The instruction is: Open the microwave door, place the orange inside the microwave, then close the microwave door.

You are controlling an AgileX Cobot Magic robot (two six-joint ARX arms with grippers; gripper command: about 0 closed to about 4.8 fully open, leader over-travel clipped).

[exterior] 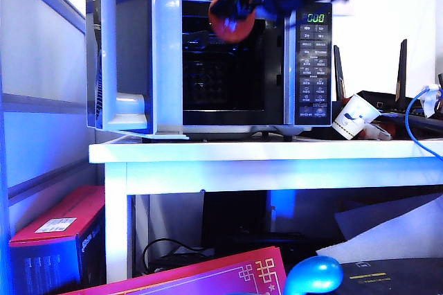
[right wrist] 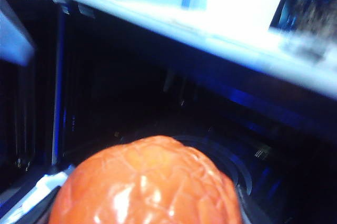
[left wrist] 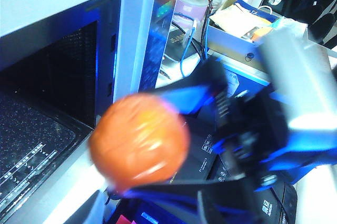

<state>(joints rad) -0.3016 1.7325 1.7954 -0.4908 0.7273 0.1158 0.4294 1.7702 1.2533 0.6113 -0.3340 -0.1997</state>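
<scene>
Microwave (exterior: 235, 59) on white desk (exterior: 277, 151): silver-white casing, black front, green digits on narrow button panel (exterior: 314, 66), dark cavity exposed.

Microwave door (exterior: 124, 46) only partly open at microwave's left side, dark outer face showing.

Right tool (exterior: 239, 5) at upper mouth of microwave cavity, clamped on orange (exterior: 233, 19); fingers barely visible at fruit's lower edges.

Orange (right wrist: 147, 184): round, orange-red, glossy, lumpy netted skin; at cavity's threshold above its floor.

Left tool: fingers partly apart.
</scene>
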